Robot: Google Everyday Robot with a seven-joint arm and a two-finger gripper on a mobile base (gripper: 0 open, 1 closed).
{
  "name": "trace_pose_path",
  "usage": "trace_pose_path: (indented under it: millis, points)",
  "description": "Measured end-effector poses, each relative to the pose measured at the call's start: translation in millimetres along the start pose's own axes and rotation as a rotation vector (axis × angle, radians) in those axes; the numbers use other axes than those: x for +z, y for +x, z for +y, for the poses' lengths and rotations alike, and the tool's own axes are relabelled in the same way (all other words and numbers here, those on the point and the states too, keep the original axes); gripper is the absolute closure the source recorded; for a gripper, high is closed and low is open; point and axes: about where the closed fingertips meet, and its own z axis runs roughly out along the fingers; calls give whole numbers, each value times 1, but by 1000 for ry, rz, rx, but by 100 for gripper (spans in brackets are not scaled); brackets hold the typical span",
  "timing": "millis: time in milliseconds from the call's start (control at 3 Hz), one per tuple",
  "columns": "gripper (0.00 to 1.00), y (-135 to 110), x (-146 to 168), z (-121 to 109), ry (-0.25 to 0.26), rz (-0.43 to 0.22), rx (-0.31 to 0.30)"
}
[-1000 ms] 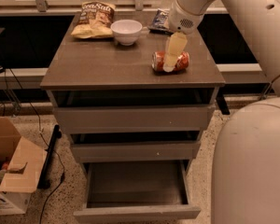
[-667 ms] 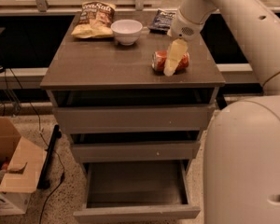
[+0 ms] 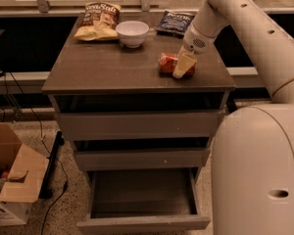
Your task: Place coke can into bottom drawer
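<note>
Nearest me, at the bottom of the frame, the bottom drawer (image 3: 142, 223) stands pulled out, its dark inside bare, with the two drawers above it pushed nearly in. The robot's pale body (image 3: 257, 170) fills more of the lower right than a second ago. Up on the cabinet top (image 3: 112, 67), right of centre, the coke can (image 3: 167, 62) seems to lie on its side, not yet lifted. The gripper (image 3: 183, 66) has dropped lower and now sits against the can's right end, covering part of it; whether it has closed on the can I cannot tell. I'd judge the grasp is just being made, with the carry down to the drawer still ahead. Farther back sit a white bowl (image 3: 132, 33), a yellow chip bag (image 3: 99, 21) and a blue snack bag (image 3: 174, 22).
</note>
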Motion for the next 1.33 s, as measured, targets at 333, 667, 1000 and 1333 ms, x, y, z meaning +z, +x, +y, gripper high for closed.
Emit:
trace_pose_path:
  millis: [333, 667, 1000, 1333]
  points:
    - [74, 6, 1, 2, -2, 6, 25]
    - [97, 2, -19, 21, 8, -6, 28]
    - [100, -11, -56, 63, 24, -41, 4]
    - [100, -25, -75, 124, -19, -46, -36]
